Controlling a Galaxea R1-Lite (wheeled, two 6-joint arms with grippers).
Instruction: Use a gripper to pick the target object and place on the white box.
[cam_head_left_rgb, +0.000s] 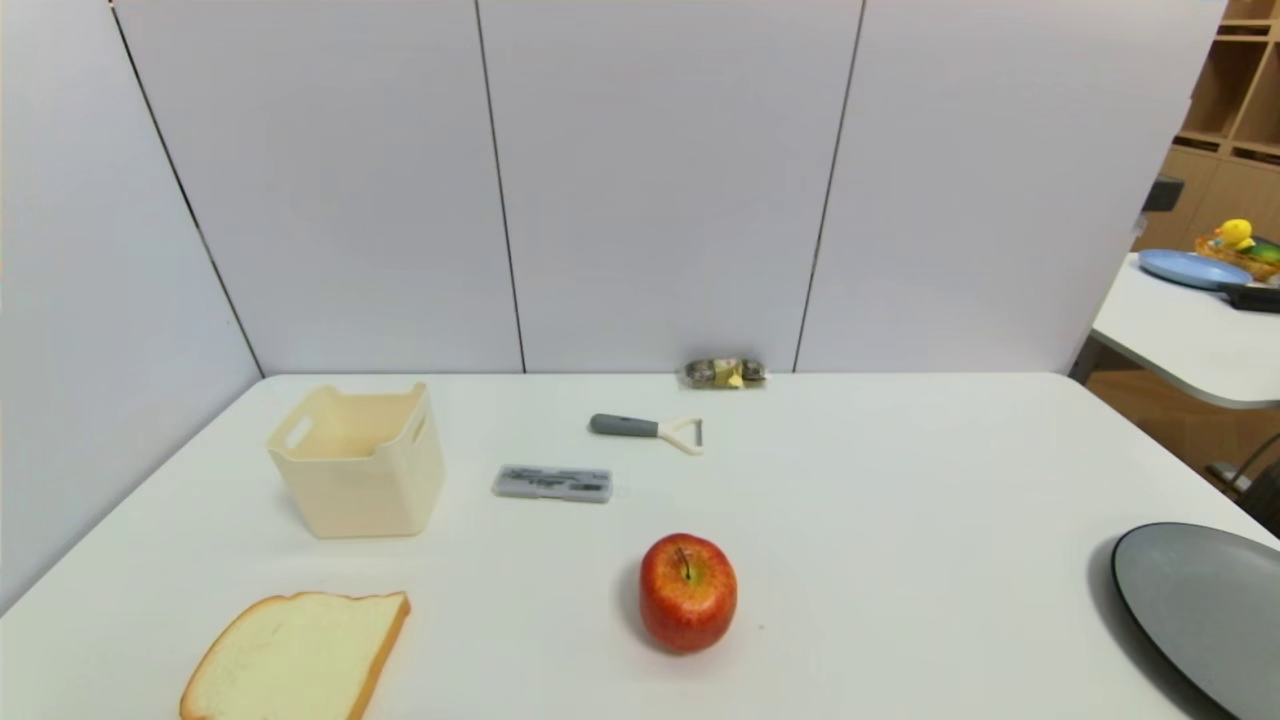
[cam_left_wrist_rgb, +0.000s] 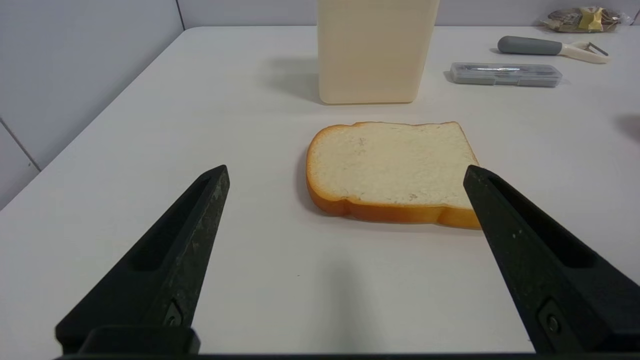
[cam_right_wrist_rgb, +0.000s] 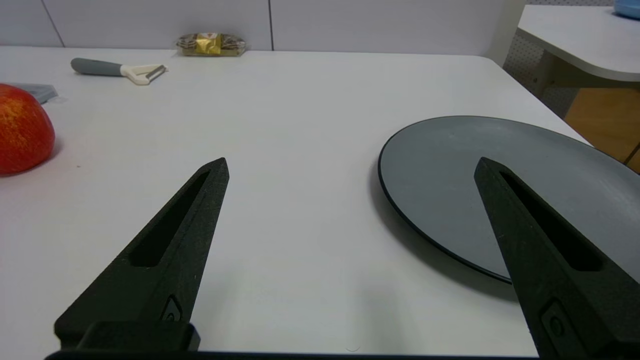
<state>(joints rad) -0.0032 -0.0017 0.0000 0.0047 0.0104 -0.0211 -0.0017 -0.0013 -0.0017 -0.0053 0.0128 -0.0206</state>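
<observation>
The target object (cam_head_left_rgb: 725, 373) is a small brown wrapped piece with a gold label, lying against the back wall; it also shows as the target object (cam_right_wrist_rgb: 210, 44) far off in the right wrist view. The white box (cam_head_left_rgb: 360, 495) stands upright and empty at the left of the table. Neither arm shows in the head view. My left gripper (cam_left_wrist_rgb: 345, 170) is open, low over the table just short of a bread slice, holding nothing. My right gripper (cam_right_wrist_rgb: 351, 161) is open and empty near the table's front right, beside a dark plate.
A bread slice (cam_head_left_rgb: 300, 655) lies front left, with the white box (cam_left_wrist_rgb: 372, 50) behind it. A red apple (cam_head_left_rgb: 688, 592) sits front centre. A grey case (cam_head_left_rgb: 552, 484) and a peeler (cam_head_left_rgb: 645, 430) lie mid-table. A dark plate (cam_head_left_rgb: 1200, 600) sits at the right edge.
</observation>
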